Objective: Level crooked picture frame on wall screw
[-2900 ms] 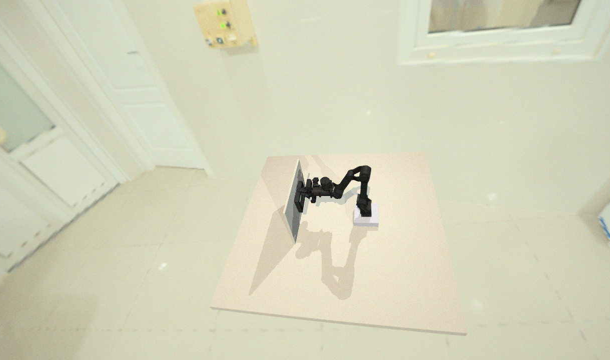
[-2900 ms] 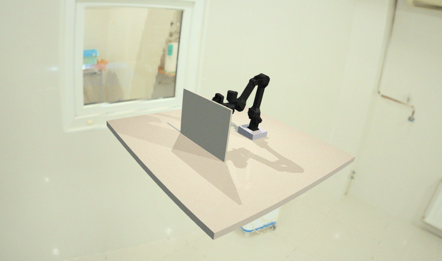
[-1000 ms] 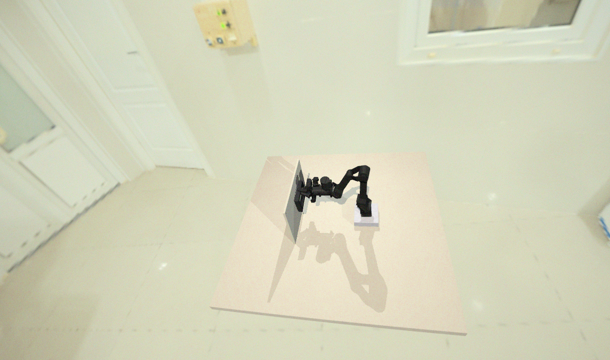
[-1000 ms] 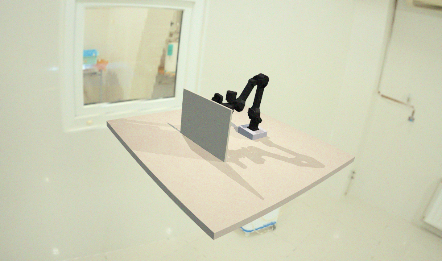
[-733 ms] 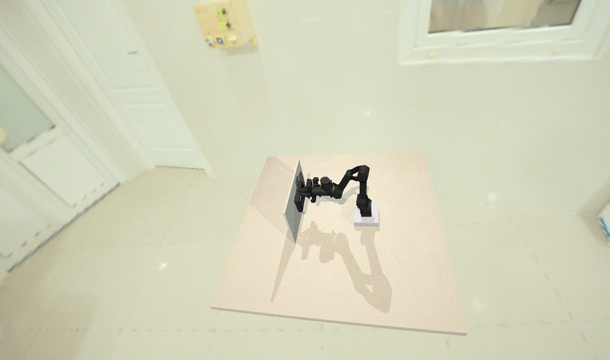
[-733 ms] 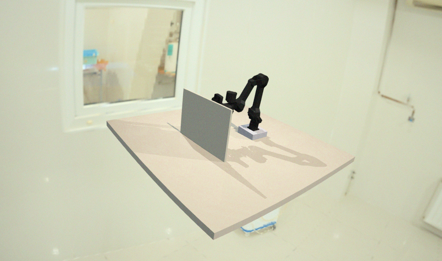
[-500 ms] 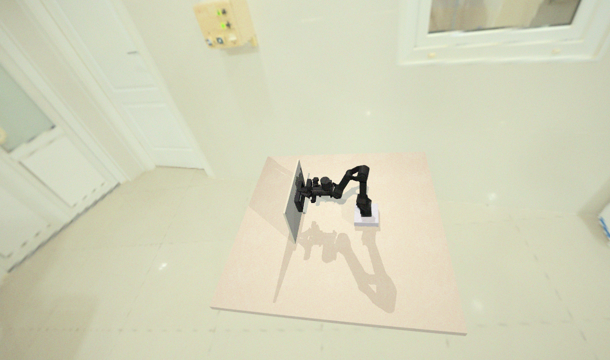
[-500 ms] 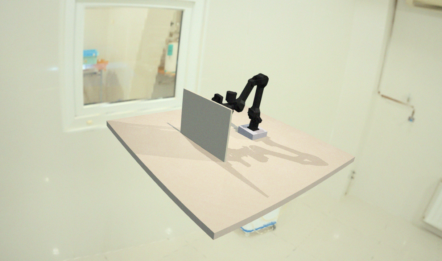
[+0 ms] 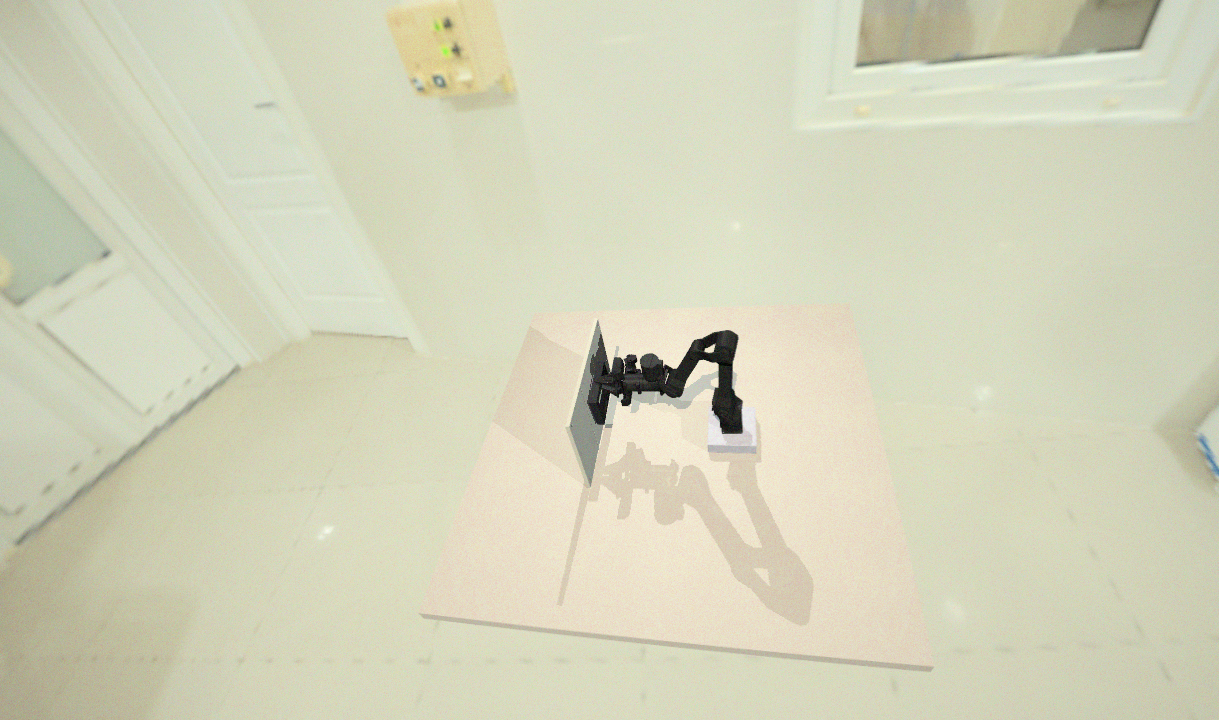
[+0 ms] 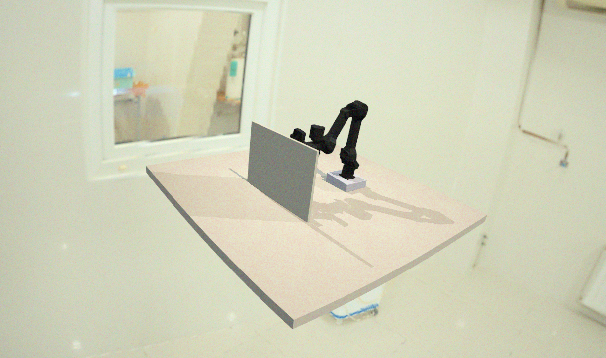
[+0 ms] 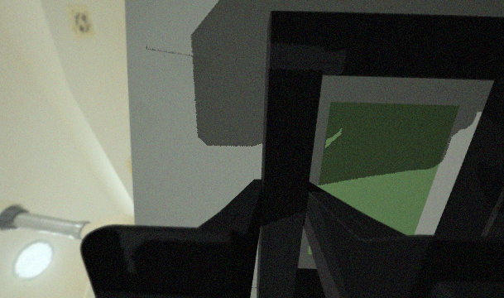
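The black picture frame (image 9: 598,408) (image 11: 380,37) stands against the robot's side of an upright grey panel (image 9: 586,440) (image 10: 280,171) (image 11: 165,124). It surrounds a light mat and a green picture (image 11: 384,203), with shadow across its upper part in the wrist view. My gripper (image 9: 605,383) (image 11: 280,187) is shut on one bar of the frame, with a finger on each side of that bar. The panel hides the frame and fingers in the exterior view. The screw and the notched strip are hidden behind the frame. I cannot tell from these views whether the frame is level.
The panel stands upright on the pale table (image 9: 685,573) (image 10: 233,226). The arm's base block (image 9: 732,441) (image 10: 345,183) is on the robot's side of the panel. The arm (image 9: 722,362) (image 10: 353,129) arches from that block toward the frame.
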{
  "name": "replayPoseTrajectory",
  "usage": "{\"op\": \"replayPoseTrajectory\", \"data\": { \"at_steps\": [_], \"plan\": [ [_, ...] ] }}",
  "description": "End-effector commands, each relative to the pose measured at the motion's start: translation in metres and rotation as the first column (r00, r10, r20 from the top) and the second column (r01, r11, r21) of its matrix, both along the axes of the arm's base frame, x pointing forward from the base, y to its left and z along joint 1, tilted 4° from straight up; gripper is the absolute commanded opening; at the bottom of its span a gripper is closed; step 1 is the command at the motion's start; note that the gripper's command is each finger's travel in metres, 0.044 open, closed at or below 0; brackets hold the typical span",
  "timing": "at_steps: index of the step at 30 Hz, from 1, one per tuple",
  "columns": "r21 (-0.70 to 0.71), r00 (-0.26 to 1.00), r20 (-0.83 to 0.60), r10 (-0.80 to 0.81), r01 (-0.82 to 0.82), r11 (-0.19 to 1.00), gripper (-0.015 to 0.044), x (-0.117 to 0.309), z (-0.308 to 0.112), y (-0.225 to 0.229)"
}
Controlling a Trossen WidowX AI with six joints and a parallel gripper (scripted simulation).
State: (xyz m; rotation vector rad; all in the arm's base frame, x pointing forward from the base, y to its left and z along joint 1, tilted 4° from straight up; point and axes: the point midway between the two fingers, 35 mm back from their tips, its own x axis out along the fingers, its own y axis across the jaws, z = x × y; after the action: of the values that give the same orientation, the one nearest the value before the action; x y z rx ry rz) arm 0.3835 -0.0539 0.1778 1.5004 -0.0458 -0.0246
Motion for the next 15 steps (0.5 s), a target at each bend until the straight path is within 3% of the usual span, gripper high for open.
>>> {"op": "replayPoseTrajectory", "data": {
  "at_steps": [1, 15],
  "plan": [
    [0.048, 1.000, 0.003, 0.001, -0.001, 0.999, 0.0000, -0.0001, -0.0001, 0.0000],
    [0.129, 1.000, 0.007, 0.003, -0.004, 0.992, 0.0000, 0.0000, -0.0020, -0.0004]
  ]
}}
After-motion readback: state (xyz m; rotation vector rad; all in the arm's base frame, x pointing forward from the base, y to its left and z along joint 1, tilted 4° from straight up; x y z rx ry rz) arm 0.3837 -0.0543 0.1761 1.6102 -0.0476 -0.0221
